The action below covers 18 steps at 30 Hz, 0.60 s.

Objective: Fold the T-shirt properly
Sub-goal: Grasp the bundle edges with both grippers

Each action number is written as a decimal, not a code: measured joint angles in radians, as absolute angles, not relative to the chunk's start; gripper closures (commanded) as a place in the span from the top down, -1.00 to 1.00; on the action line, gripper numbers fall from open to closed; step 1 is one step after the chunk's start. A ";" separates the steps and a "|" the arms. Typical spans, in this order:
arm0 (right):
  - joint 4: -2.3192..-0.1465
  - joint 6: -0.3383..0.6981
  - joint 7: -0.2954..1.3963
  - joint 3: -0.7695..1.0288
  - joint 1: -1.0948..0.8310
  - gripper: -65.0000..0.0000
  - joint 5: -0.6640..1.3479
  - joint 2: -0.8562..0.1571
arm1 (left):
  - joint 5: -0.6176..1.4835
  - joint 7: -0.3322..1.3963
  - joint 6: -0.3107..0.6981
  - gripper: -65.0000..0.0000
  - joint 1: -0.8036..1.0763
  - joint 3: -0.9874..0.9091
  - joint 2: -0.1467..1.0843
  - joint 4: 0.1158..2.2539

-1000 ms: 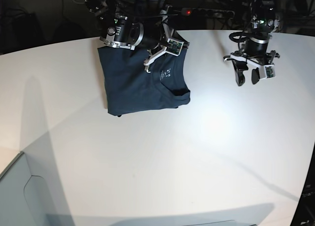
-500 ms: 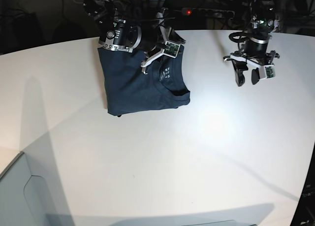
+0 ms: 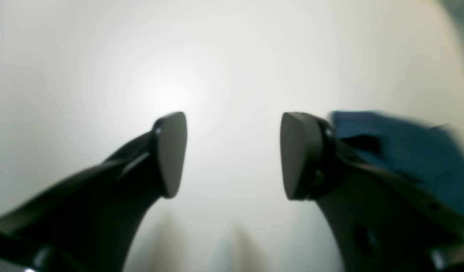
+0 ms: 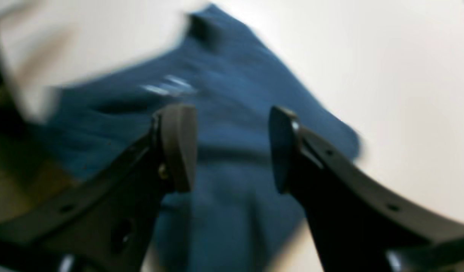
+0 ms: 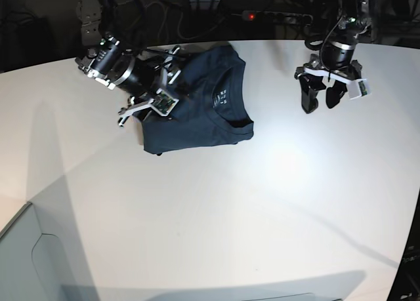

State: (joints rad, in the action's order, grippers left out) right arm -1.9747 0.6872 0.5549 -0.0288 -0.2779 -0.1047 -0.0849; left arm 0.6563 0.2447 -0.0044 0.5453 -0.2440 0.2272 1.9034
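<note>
Watching from the side, what stands out is which arm sits closer to the T-shirt (image 5: pixel 193 107), and that's clearly the right one. The shirt lies as a folded dark-blue block toward the far side of the counter (image 5: pixel 216 216), neckline and pale label facing up, its longer side running roughly away from me toward the back edge.

The right gripper (image 5: pixel 144 104) hovers right at the shirt's edge. In its wrist view the fingers (image 4: pixel 179 147) are spread apart with blue cloth under and beyond them, nothing pinched between them. That view is blurry, so I can't say whether the tips touch the fabric.

The left gripper (image 5: pixel 318 99) hangs well apart from the shirt, over bare counter. Its fingers (image 3: pixel 171 155) are wide open and empty, and only a corner of blue shows past one of them.

My guess: any tidying or last tuck falls to the left arm, though it would need to cross a lot of counter first.
</note>
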 measured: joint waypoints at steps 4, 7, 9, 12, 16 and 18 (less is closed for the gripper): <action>-1.974 0.688 0.558 0.048 -0.281 -0.11 -0.104 -0.080 | 0.731 0.246 -0.004 0.24 0.546 -0.150 0.227 1.869; -1.953 0.687 0.555 0.073 -0.281 -0.11 -0.101 -0.080 | 0.742 0.237 -0.007 0.24 0.544 -0.067 0.228 1.862; -1.934 0.688 0.558 0.086 -0.284 -0.11 -0.103 -0.080 | 0.742 0.235 -0.006 0.24 0.531 -0.010 0.227 1.827; -1.915 0.688 0.558 0.093 -0.286 -0.11 -0.104 -0.081 | 0.744 0.237 -0.008 0.24 0.498 0.044 0.212 1.763; -1.902 0.688 0.558 0.091 -0.288 -0.11 -0.104 -0.080 | 0.744 0.242 -0.012 0.24 0.461 0.087 0.188 1.720; -1.897 0.688 0.558 0.091 -0.288 -0.11 -0.104 -0.081 | 0.744 0.239 -0.012 0.24 0.445 0.109 0.181 1.714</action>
State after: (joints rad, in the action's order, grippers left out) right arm -1.8973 0.6876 0.5579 0.0906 -0.2882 -0.1040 -0.0807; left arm 0.7444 0.2386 -0.0116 0.4446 0.1089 0.1814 1.7142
